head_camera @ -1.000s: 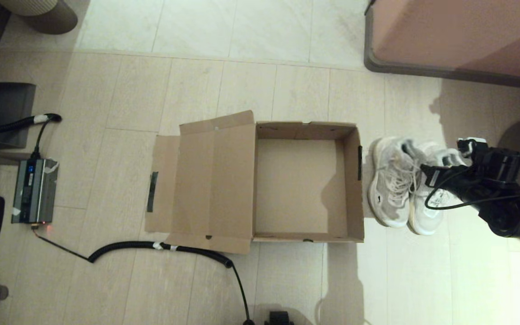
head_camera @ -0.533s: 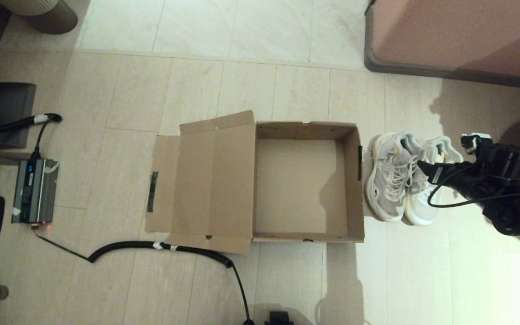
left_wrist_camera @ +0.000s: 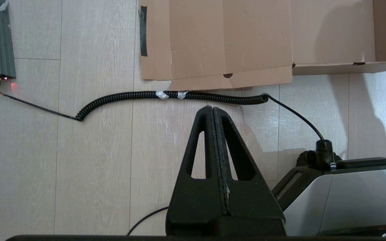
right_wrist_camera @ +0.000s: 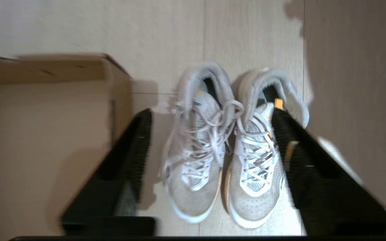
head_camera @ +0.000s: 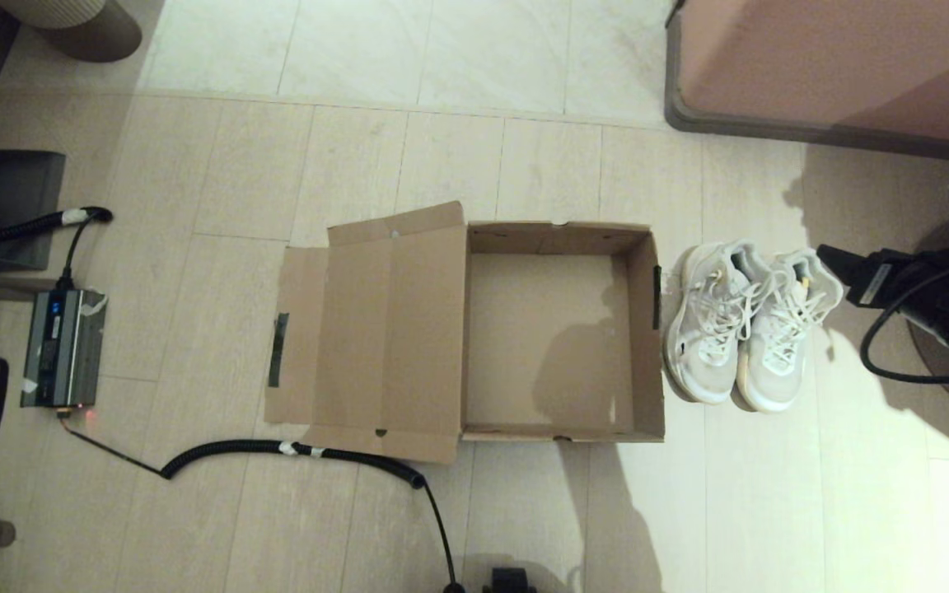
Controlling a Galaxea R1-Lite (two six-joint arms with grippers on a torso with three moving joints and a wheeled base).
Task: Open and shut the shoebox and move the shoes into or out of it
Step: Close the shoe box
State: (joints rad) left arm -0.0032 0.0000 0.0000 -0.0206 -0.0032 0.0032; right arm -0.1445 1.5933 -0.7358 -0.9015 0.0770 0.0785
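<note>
The brown cardboard shoebox (head_camera: 644, 329) lies open and empty on the floor, its hinged lid (head_camera: 376, 329) folded flat to the left. The white lace-up shoes (head_camera: 750, 325) stand side by side on the floor just right of the box, toes toward me. My right gripper (head_camera: 833, 259) hovers to the right of and above the shoes. In the right wrist view it is open (right_wrist_camera: 211, 113) with nothing held, and the shoes (right_wrist_camera: 226, 150) and a box wall (right_wrist_camera: 45, 70) show beyond its fingers. My left gripper (left_wrist_camera: 212, 107) is shut and empty, parked before the box's front edge (left_wrist_camera: 230, 40).
A coiled black cable (head_camera: 293, 451) runs along the box's front edge to a grey power unit (head_camera: 63, 346) on the left. A pink piece of furniture (head_camera: 837, 66) stands at the back right. My own base (left_wrist_camera: 347, 197) is beside the left gripper.
The right gripper has let go of the shoes and drawn back up and to the right. The shoes have settled side by side on the floor.
</note>
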